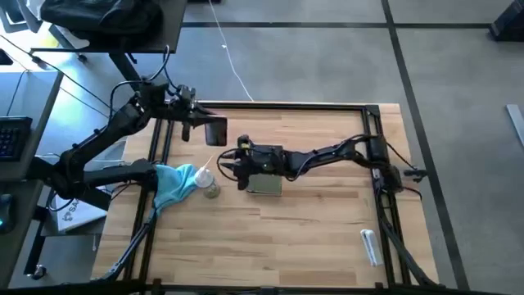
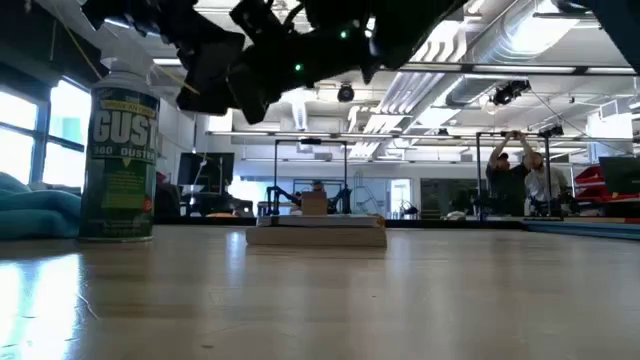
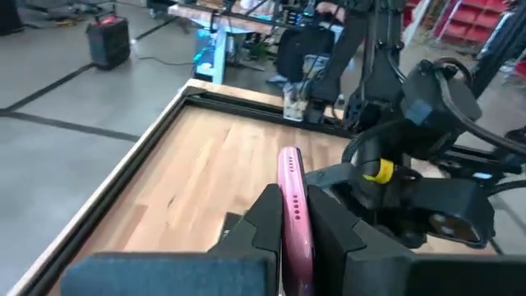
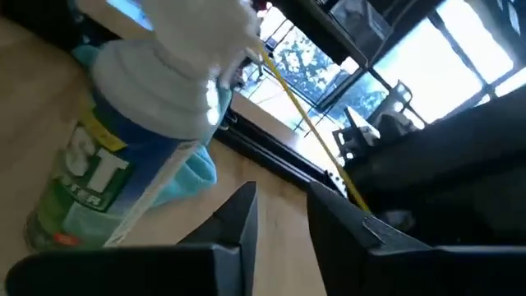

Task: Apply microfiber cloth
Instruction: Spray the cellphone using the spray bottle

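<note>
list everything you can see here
cloth: 1, turquoise, table's left side, bunched beside the can
can: 1, green label, white cap, upright right of the cloth
book: 1, grey-green, flat mid-table, under the right arm
phone: 1, pink, held on edge above the table's far left
bottle: 1, white, lying near the right corner
table: 1, light wood, black frame
people: at least 2, far back in the room
left arm: dark, jaws shut on the phone
right arm: dark, jaws open, facing the can
</note>
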Motion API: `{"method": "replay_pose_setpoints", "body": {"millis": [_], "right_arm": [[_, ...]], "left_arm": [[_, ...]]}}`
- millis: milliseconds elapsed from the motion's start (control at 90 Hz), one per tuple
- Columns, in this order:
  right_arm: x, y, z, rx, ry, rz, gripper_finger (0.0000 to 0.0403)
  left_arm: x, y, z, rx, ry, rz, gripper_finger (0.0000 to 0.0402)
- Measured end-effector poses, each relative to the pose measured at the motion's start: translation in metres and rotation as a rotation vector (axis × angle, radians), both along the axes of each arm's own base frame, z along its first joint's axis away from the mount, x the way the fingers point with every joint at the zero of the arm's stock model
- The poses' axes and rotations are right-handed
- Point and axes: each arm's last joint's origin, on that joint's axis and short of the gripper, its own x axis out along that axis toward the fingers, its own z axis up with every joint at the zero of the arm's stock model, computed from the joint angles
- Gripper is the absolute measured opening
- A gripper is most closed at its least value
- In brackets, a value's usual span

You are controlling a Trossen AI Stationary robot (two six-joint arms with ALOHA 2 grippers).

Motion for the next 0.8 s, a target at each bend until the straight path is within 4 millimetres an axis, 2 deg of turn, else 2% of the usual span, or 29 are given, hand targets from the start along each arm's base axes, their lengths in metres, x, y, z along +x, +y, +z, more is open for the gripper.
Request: {"method": "replay_pose_setpoints", "body": {"millis": [122,244,400,556,678,800], "right_arm": [[0.000,-0.001,0.002,0.081,-0.036,-0.012,0.0054],[0.002,0.004,0.010,0.188,-0.144,-0.011,0.0043],[0.005,0.006,0.022,0.320,-0.213,0.020,0.0016],[0.013,0.007,0.039,0.396,-0.143,0.067,0.0001],[0.014,0.011,0.037,0.404,-0.034,0.074,0.0000],[0.015,0.012,0.034,0.405,-0.010,0.074,0.0000]], "left_arm": [[0.000,0.001,0.000,0.048,0.011,0.010,0.0010],[0.000,0.001,-0.001,0.087,0.023,0.009,0.0010],[0.004,0.005,-0.006,0.067,0.045,0.008,0.0010],[0.010,0.013,-0.016,0.017,0.084,0.011,0.0010],[0.013,0.016,-0.020,-0.002,0.102,0.010,0.0010],[0.014,0.016,-0.021,-0.002,0.104,0.009,0.0010]]}}
